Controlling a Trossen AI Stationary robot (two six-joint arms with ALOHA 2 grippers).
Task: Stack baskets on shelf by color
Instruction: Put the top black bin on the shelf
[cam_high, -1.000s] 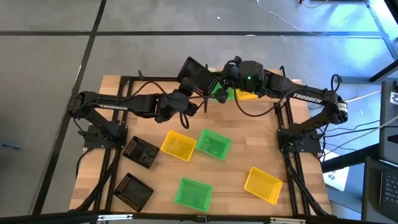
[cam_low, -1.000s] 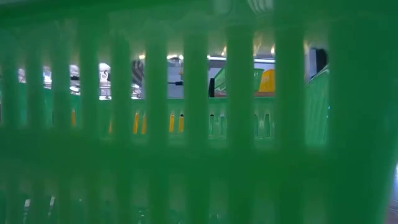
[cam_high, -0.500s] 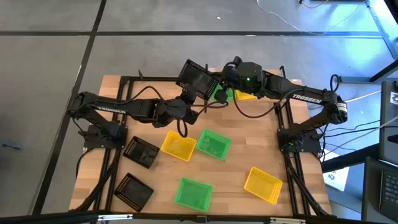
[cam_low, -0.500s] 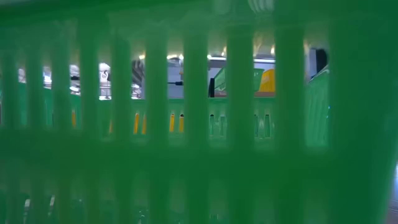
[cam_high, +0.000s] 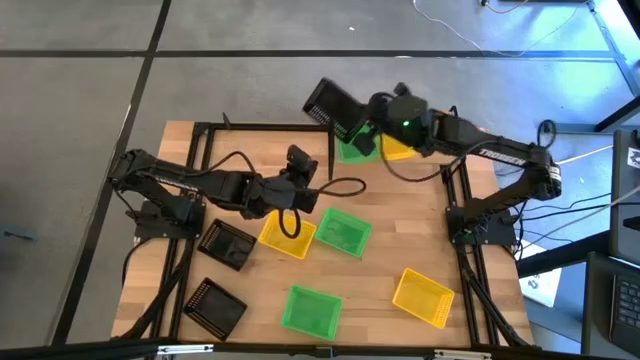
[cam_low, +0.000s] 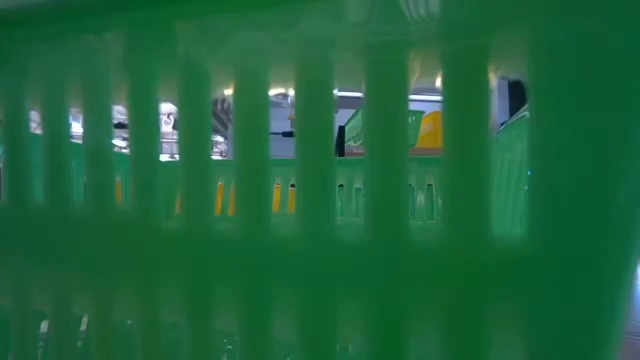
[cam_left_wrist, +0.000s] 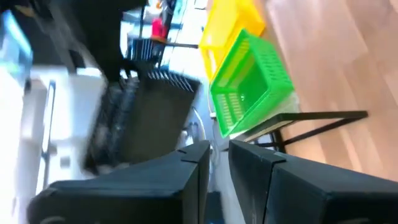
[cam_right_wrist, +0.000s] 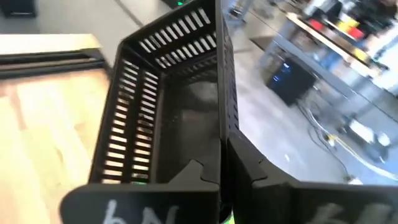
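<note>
Nine baskets total, all small rectangular plastic w/ slotted sides: 3 green, 3 yellow, 3 black.

Black: one (cam_high: 332, 103) is held tilted in the air over the table's far edge, right gripper (cam_high: 372, 110) clamped together on its wall. Two more (cam_high: 226, 244) (cam_high: 214, 305) lie near the table's left edge, toward the near-left corner.

Green: one (cam_high: 356, 147) sits on the shelf (cam_high: 470, 133) at the far edge, touching a yellow one (cam_high: 397, 148) beside it. One (cam_high: 343, 231) is mid-table, one (cam_high: 310, 311) by the near edge.

Yellow: besides the shelf one, one (cam_high: 287, 234) mid-table just beside the green, one (cam_high: 423, 297) toward the near-right corner.

Left gripper (cam_high: 299, 165) hangs over the table's middle, fingers a little apart, holding nothing.
</note>
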